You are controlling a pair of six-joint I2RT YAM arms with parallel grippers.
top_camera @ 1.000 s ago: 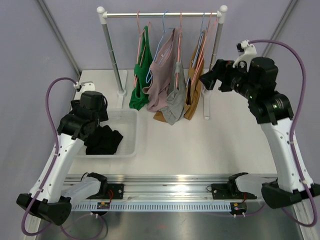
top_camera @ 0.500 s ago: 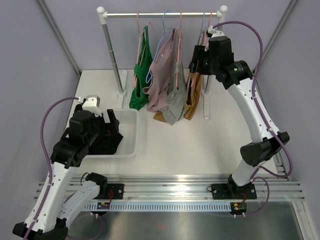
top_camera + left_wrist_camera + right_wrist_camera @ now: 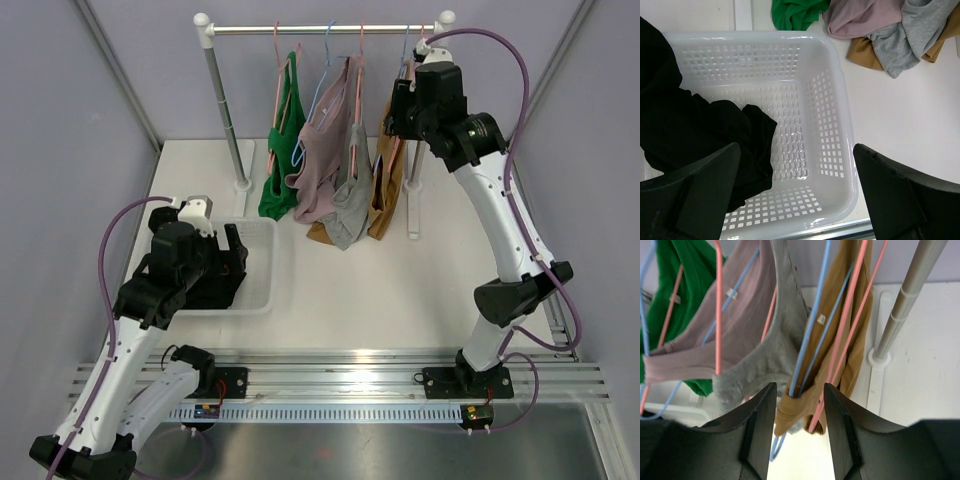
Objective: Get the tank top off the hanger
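Right fingers [image 3: 400, 100] are up at the right end of the rail [image 3: 320, 30], against the tan tank top [image 3: 385, 190]. A second ago that arm was off to the right of the rack post [image 3: 432, 95]. Half a second ago it was already at the tops, and it now sits slightly higher and further right.

Right wrist view: the fingers [image 3: 762, 415] are apart. The tan tank top [image 3: 850, 355], a blue hanger [image 3: 812, 325] and a pink hanger [image 3: 850, 315] run down between them. They are not clamped on anything, and I cannot tell whether they touch. The tan tank top is on its hanger on the rail, the last garment on the right, with its lower hem down on the counter [image 3: 400, 290].

Left of it hang the grey top [image 3: 350, 200], the mauve top [image 3: 322, 160] and the green top [image 3: 282, 150], unchanged across the frames.

Left fingers [image 3: 232, 258] are over the white basket [image 3: 262, 300]. A second ago the arm was bent over the basket's left side, and since then the wrist has come nearer and lower. It has barely shifted from half a second ago.

Left wrist view: the fingers [image 3: 705, 185] are wide apart and hold nothing. The black garment [image 3: 690, 135] lies in the left part of the basket [image 3: 835, 100], with the hems of the hanging tops just beyond its far rim.
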